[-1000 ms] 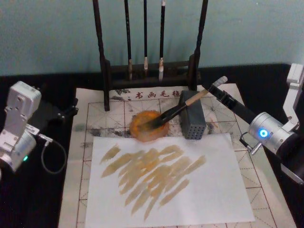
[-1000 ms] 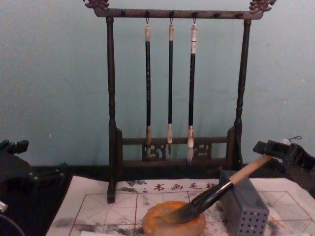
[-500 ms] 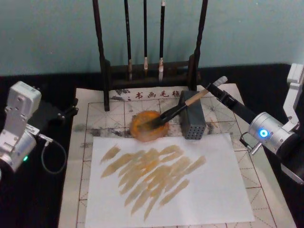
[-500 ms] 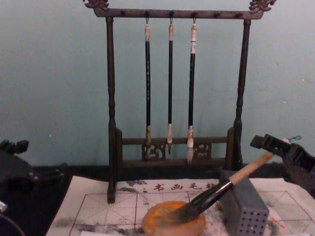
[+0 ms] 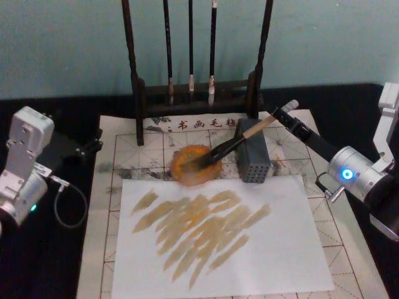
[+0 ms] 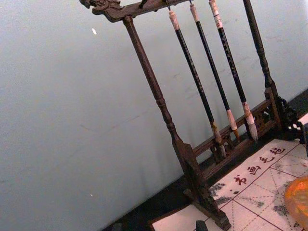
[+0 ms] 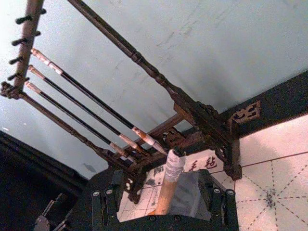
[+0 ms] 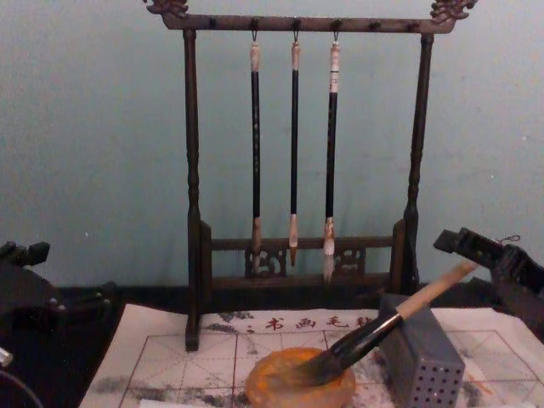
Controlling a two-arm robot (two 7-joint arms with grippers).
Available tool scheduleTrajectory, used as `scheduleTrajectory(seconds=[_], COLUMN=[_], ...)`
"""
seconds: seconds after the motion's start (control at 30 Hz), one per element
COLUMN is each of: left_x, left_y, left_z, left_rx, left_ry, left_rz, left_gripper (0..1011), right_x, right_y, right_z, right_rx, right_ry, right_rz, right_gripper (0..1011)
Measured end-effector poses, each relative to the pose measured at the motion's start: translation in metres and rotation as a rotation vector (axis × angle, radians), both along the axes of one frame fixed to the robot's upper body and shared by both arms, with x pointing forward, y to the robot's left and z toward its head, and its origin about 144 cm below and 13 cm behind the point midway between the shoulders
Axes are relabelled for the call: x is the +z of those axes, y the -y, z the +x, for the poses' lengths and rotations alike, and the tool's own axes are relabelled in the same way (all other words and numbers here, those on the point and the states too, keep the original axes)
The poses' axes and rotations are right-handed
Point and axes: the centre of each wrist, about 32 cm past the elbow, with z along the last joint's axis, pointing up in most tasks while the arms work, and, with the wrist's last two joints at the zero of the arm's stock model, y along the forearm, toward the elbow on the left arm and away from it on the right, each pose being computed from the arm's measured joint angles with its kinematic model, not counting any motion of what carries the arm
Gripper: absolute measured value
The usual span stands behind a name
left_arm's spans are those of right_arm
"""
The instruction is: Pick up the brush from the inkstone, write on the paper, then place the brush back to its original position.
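Over on the right, right gripper (image 5: 283,113) around the brush (image 5: 230,144) end, fingers (image 7: 103,202) wide apart. Brush tip in the inkstone (image 5: 186,173). Left gripper (image 5: 87,147) parked far left.

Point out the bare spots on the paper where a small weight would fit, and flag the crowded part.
Free: the near right corner of the paper, below the amber strokes, and its near left corner. Crowded: the strip behind the paper's far edge, where the inkstone, the brush, the grey block and the right gripper sit close together.
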Motion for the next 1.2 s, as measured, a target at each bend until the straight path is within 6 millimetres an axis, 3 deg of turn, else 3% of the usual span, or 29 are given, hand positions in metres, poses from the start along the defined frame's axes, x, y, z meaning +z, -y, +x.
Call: scheduleTrajectory(seconds=[0.37,0.83,1.2], left_x=[0.0,0.0,0.0], left_y=[0.0,0.0,0.0], left_z=[0.0,0.0,0.0], left_rx=[0.0,0.0,0.0], left_ry=[0.0,0.0,0.0], left_rz=[0.0,0.0,0.0], left_gripper=[1001,1001,1001], right_x=[0.003,0.008,-0.005], right_y=[0.008,0.032,0.02], right_z=[-0.008,-0.026,-0.028], right_rx=[0.043,0.083,-0.066], right_ry=[0.0,0.066,0.186], right_rz=[-0.03,-0.3,-0.539], right_gripper=[1000,1000,1000])
